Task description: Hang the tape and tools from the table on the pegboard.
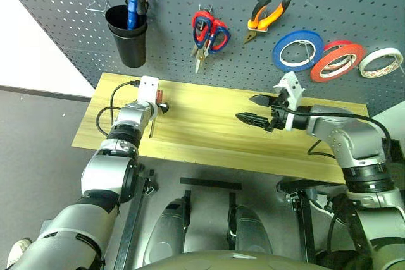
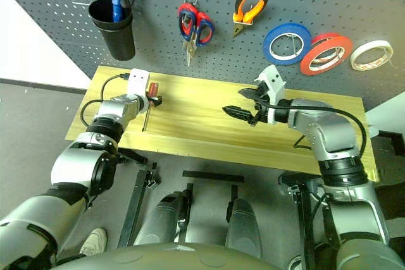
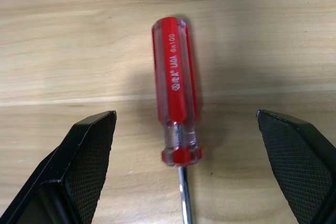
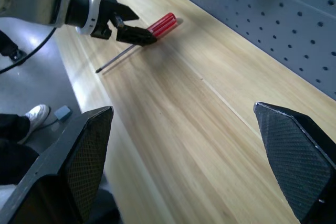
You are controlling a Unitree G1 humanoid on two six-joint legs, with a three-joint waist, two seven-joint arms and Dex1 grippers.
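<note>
— Any writing you can read?
— Just on the screwdriver (image 3: pixel 176 93) lying on the table (image 3: pixel 63 51) between my left fingers: white print along its red handle, a small round logo, some characters I can't make out, then what looks like "6x100".
— Anything elsewhere?
— Nothing legible.

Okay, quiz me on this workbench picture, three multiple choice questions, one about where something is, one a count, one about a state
1. Where does the red-handled screwdriver lie?
A. in the black cup
B. on the table
C. on a pegboard hook

2. How many tape rolls hang on the pegboard?
A. one
B. four
C. five

3. How is the left claw?
A. open around the screwdriver
C. shut on it
B. shut, empty

Answers: 1 B, it rests on the table. 2 B: blue, red, red-orange and pale rolls. 3 A, both fingers stand apart from the handle.
</note>
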